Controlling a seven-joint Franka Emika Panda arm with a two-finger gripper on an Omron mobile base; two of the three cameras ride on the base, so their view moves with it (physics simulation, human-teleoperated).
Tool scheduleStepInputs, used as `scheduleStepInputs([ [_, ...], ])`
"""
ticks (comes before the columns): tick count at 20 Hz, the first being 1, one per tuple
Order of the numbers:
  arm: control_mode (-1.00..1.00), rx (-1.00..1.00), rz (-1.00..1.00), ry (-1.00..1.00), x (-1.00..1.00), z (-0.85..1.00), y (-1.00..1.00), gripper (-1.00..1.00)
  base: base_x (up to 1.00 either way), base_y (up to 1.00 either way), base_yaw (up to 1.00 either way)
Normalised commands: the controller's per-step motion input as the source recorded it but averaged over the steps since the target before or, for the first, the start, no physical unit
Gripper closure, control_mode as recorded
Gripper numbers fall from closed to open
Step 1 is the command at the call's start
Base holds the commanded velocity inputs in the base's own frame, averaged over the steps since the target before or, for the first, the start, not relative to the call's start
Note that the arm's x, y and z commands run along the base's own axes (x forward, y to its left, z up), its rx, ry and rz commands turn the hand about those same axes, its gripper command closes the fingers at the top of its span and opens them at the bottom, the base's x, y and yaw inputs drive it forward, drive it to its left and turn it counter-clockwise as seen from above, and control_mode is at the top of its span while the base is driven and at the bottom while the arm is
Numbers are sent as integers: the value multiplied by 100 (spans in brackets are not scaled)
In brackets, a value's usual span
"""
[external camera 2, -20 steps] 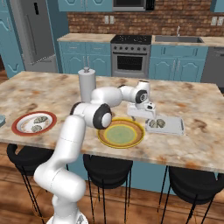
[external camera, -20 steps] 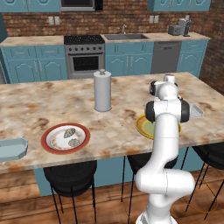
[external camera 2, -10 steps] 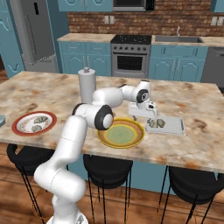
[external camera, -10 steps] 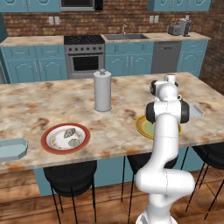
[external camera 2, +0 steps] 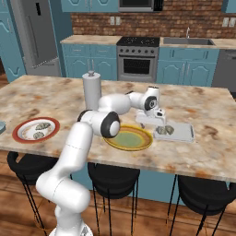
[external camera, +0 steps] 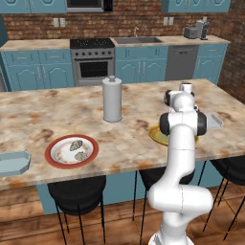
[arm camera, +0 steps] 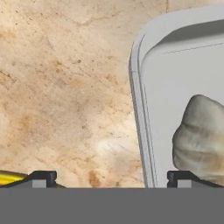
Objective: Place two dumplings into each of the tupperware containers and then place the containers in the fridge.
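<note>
Two beige crimped dumplings (external camera 2: 38,129) are seen on the round red-rimmed plate (external camera 2: 18,131) far left, marble bare around it. Rightwards, the gripper (external camera 2: 156,120) is held with jaws wide apart over the whitish square container's (external camera 2: 185,134) left rim, beside the yellow plate (external camera 2: 129,138); they have widened slightly since before. Dumplings (external camera 2: 164,130) lie inside.

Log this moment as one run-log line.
gripper: open | whitish container: dumplings inside | red-rimmed plate: two dumplings left | blue container: unfilled
</note>
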Motion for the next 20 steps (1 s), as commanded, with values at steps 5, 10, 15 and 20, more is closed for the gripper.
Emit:
scheduleStepInputs([
  [5,-100,0,0,0,20,-4,-31,-100,0,0,0],
  [10,-100,0,0,1,2,-23,-7,-100,0,0,0],
  [15,-100,0,0,7,-16,-13,20,-100,0,0,0],
  [20,-100,0,0,3,-2,-18,8,-100,0,0,0],
])
